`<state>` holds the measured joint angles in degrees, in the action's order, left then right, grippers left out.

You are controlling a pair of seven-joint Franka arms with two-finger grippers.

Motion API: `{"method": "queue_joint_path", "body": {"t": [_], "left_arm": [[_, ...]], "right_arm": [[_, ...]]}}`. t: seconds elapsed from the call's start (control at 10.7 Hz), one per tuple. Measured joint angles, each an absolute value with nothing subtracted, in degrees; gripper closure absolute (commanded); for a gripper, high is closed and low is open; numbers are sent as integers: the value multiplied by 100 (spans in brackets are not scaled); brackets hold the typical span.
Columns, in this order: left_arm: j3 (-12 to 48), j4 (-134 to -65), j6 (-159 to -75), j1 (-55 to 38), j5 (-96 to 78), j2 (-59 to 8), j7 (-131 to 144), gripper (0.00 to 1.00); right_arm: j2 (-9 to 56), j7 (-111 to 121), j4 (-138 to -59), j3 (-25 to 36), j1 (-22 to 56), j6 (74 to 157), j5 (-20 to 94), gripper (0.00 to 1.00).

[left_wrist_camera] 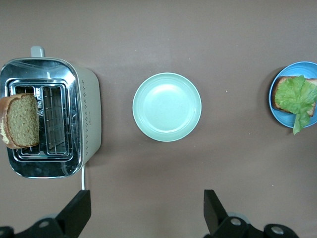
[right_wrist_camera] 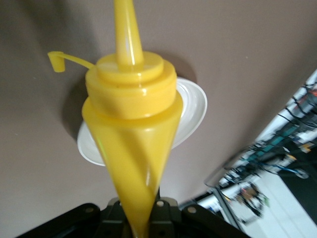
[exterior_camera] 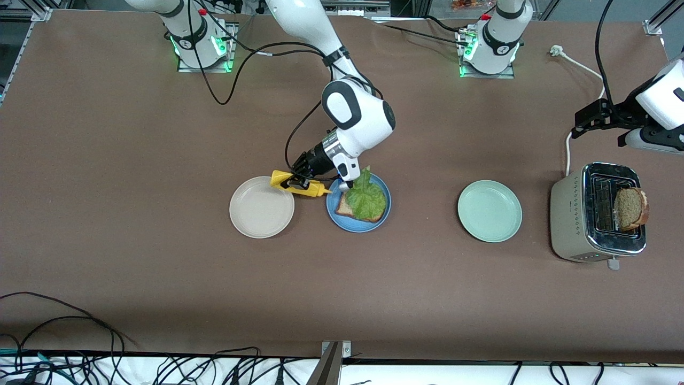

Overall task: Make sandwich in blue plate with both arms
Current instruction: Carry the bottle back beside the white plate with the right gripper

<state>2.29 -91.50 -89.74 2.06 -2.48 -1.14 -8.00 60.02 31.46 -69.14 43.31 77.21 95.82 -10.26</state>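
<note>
From the front camera you have the right gripper (exterior_camera: pixel 300 179) clamped on a yellow squeeze bottle (exterior_camera: pixel 299 187), which lies nearly level in the air over the gap between the beige plate (exterior_camera: pixel 261 207) and the blue plate (exterior_camera: pixel 334 215). Its nozzle points toward the blue plate, which fits a sauce step, though I can see no sauce coming out. On the blue plate sits one bread slice (exterior_camera: pixel 344 208) with the lettuce leaf (exterior_camera: pixel 366 197) spread over it, so the sandwich is open and lacks its top. That top is likely the toasted slice (exterior_camera: pixel 630 208) standing up out of the toaster (exterior_camera: pixel 574 219) at the left arm's end of the table. The left gripper (exterior_camera: pixel 596 123) hangs over the table near the toaster, and that arm waits. The pale green plate (exterior_camera: pixel 489 210) lies bare between the blue plate and the toaster.

In the left wrist view you see the left gripper's fingers (left_wrist_camera: pixel 74 213) spread wide apart with nothing between them, looking down on the toaster (left_wrist_camera: pixel 86 119), the slice (left_wrist_camera: pixel 22 120), the green plate (left_wrist_camera: pixel 167 107) and, farther off, the blue plate (left_wrist_camera: pixel 274 106) with its lettuce (left_wrist_camera: pixel 295 96).

In the right wrist view the bottle (right_wrist_camera: pixel 131 129) fills the frame, pinched at its lower body. Its small cap (right_wrist_camera: pixel 57 62) dangles loose on a tether, so the nozzle is open. The beige plate (right_wrist_camera: pixel 193 106) shows past it.
</note>
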Motion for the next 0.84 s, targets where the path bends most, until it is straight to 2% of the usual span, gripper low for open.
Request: {"method": "queue_joint_path", "body": {"t": [0.19, 0.47, 0.65, 0.84], "left_arm": [[228, -9150, -8974, 209, -248, -113, -800, 0], [230, -9150, -8973, 213, -248, -110, -800, 0], [232, -9149, -8973, 215, -248, -110, -800, 0], [232, -9148, -8973, 216, -248, -109, -800, 0]], "right_arm": [[5326, 3146, -6820, 3521, 6811, 9606, -867, 100], [3982, 3382, -6841, 1592, 4507, 9619, -400, 100], [3555, 3974, -6912, 686, 3225, 9618, 48, 100], [3468, 4743, -7035, 249, 2355, 9702, 793, 100]]}}
